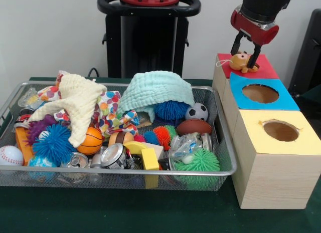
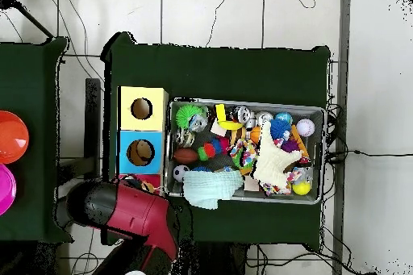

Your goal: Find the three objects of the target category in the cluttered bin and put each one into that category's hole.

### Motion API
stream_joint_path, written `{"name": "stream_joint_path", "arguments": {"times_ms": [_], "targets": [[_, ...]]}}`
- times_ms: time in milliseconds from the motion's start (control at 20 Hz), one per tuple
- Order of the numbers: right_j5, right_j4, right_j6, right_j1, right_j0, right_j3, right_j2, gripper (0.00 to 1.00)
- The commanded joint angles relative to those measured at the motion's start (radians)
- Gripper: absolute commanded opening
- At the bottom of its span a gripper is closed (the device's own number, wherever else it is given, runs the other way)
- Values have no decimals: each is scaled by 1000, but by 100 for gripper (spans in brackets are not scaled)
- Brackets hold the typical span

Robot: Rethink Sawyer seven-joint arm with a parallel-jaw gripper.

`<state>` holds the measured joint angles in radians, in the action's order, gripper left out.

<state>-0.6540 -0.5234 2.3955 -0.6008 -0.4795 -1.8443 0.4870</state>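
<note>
My gripper hangs over the red top of the wooden box at the far right of the front view. Its two fingers press on either side of a small orange-yellow plush toy, whose string loops off to the left. The toy sits at the level of the red top and hides any hole there. The blue hole and the yellow hole show nothing inside. In the overhead view the red arm covers the gripper but not all of the toy.
The wire bin is packed with spiky balls, sport balls, cans and cloths: a cream cloth and a mint cloth lie on top. The overhead view shows the bin right of the box.
</note>
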Motion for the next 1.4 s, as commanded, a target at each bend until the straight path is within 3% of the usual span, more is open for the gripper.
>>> {"name": "stream_joint_path", "arguments": {"times_ms": [50,750,1200,1400], "targets": [[-101,-9,262,11,23,51,-24,100],[-250,24,270,-94,-26,31,33,100],[-190,8,241,-76,-23,6,30,100],[-125,25,134,-58,55,-4,9,100]]}}
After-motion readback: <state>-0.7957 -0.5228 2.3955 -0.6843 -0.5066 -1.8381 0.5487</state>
